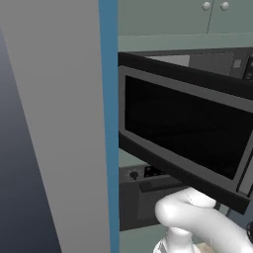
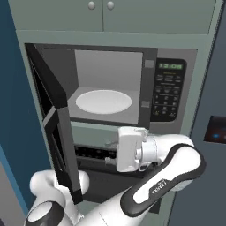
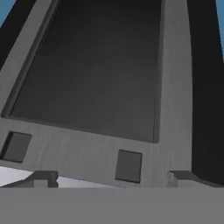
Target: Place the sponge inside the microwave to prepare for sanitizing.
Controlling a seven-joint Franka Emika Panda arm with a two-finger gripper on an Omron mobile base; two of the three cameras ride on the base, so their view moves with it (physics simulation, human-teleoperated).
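Observation:
The microwave (image 2: 108,66) stands open, showing its light grey cavity and the white round plate (image 2: 103,101). Its black glass door (image 2: 55,128) is swung out to the left, and the button panel (image 2: 168,90) sits on the right. In the left base view the door (image 1: 183,128) crosses the picture. My gripper (image 2: 109,152) hangs below the cavity opening, pointing left at the door's inner face. Its fingertips (image 3: 43,177) stand wide apart with nothing between them, so it is open. The sponge is out of view.
Pale green cabinet doors with round knobs (image 2: 101,5) sit above the microwave. A black oven panel (image 2: 95,154) with a knob (image 1: 133,174) lies right under it. A tall grey panel (image 1: 54,123) rises at the left, and a dark screen (image 2: 216,130) is at the right.

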